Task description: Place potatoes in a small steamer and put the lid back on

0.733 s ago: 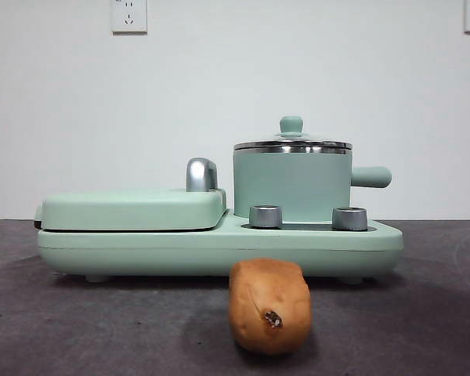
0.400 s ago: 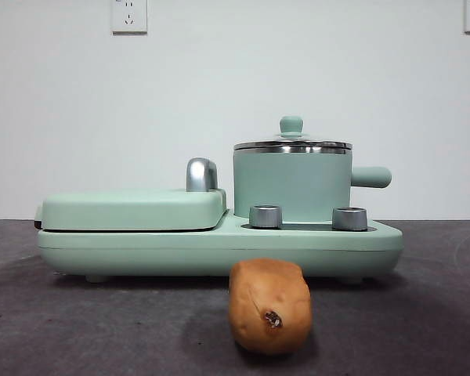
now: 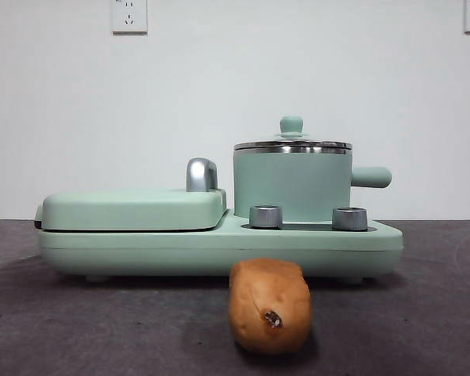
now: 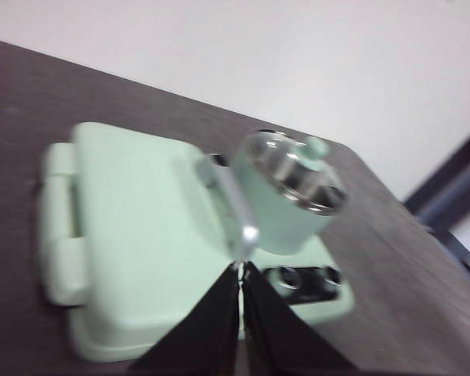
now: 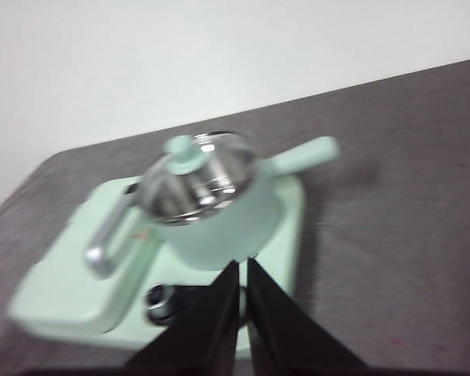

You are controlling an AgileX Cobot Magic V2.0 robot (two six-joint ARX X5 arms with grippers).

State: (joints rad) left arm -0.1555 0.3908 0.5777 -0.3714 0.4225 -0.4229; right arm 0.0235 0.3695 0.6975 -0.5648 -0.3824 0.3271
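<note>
the oblong orange-brown potato with a dark eye spot lies on the dark table, just in front of the mint-green cooker base and apart from it, its spotted end toward the front camera. on that base, toward its side with the two steel dials, stands the mint-green cylindrical steamer pot with a steel rim, its stubby green handle pointing away from the flat mint-green griddle cover. the round glass lid with a small mint-green knob sits closed on the pot's rim. the griddle cover takes up the other side of the base, and its curved chrome handle rises just beside the pot.

the left gripper is held up short of the base, pointing nearly level toward it, its two black jaws pressed together with nothing between them. the right gripper is held up short of the base on the pot's side, also pointing nearly level toward it, jaws likewise clenched on nothing. both wrist views are blurred; neither arm shows in the front view
</note>
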